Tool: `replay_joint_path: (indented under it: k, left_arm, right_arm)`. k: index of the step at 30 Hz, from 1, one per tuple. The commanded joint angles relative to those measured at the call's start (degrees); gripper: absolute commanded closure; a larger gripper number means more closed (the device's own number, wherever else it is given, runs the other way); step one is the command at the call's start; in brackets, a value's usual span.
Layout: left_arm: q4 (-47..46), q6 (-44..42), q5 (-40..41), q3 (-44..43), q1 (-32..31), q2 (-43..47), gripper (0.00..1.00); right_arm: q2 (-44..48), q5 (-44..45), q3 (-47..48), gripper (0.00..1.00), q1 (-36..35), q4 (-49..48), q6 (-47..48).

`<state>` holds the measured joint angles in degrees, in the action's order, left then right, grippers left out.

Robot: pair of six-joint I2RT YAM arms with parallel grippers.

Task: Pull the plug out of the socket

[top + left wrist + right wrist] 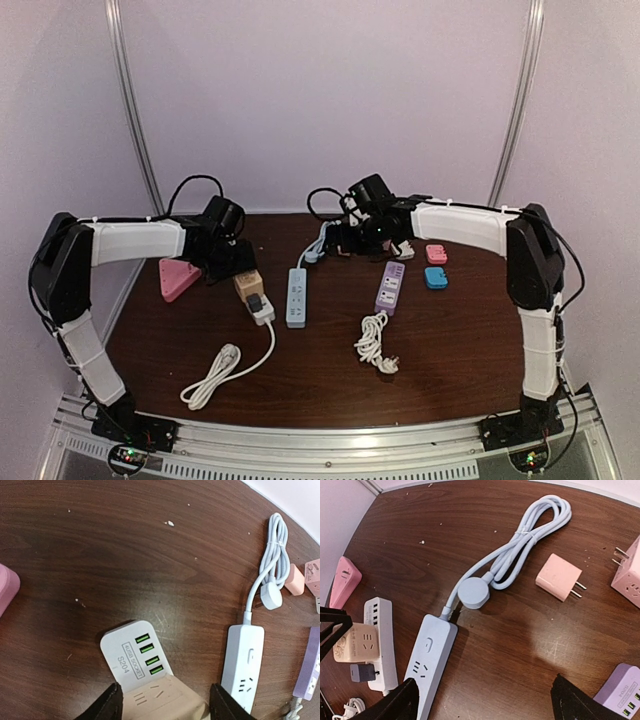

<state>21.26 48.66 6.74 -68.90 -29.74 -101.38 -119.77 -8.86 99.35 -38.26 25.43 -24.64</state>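
Your left arm is stretching forward from its base with the forearm lying roughly level and the wrist tipping down at the left rear of the table (450, 350). Your left gripper (166, 685) is straddling the beige adapter (355, 641), which is sitting plugged into the white power strip (131, 647). One finger is standing at each side edge of the adapter. You cannot tell from these views whether the pads are pressing on it or only flanking it.

The dark grey plug (361, 672) is sitting in the same strip, just nearer the arm bases than the adapter and outside the fingers. It is seated in its socket.

Your right arm is rising steeply from its base, and its forearm is reaching left across the rear of the table. Your right gripper (484, 680) is hanging wide open and holding nothing. It is pointing down at bare tabletop just beside the light-blue power strip (427, 665), well apart from the white strip.
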Motion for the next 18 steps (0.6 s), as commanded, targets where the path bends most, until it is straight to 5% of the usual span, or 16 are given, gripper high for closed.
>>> replay_joint_path:
  k: [1, 9, 18]
  left_arm:
    - [-0.21, -0.60, -1.55, 0.52, 0.12, 2.76, 0.38]
    - [0.05, -7.57, -6.46, 2.14, 2.56, 8.61, 0.37]
    - [-6.37, -9.05, -18.22, 11.81, 3.37, 12.31, 0.49]
  right_arm:
    - [-2.15, 2.80, 3.25, 0.07, -2.75, 2.33, 1.50]
    - [-3.67, 3.70, 5.77, 0.07, -6.74, 3.19, 1.55]
    - [-6.68, 4.64, 9.51, 0.12, -12.56, 4.37, 2.03]
